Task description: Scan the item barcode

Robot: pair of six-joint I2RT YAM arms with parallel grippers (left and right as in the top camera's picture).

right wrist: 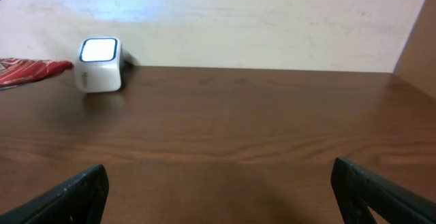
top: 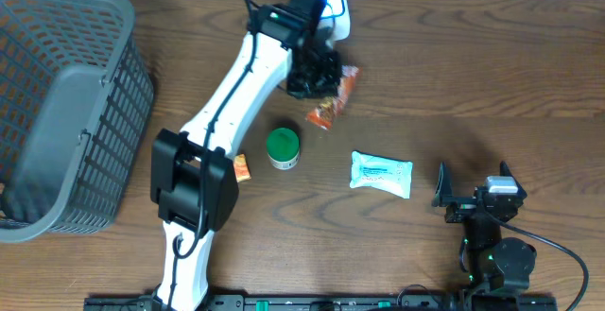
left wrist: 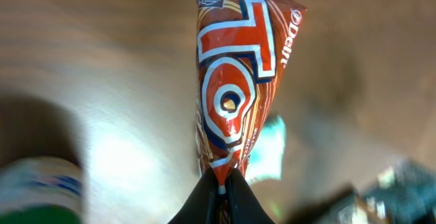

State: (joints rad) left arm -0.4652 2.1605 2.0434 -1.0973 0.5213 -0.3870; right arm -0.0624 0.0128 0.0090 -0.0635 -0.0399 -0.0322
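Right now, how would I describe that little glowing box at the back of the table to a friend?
Start at the big grey basket on the table's left end and follow the far edge rightward. There, beyond the red snack packet held in the left tool, sits a small white cube. Unlike anything near it, its face glows bluish-white.

In my left wrist view everything behind the glossy snack packet (left wrist: 235,81) blurs, while overhead even light casts soft shadows.

A dark wooden table (right wrist: 238,142) stands against a pale, plain wall (right wrist: 272,20).
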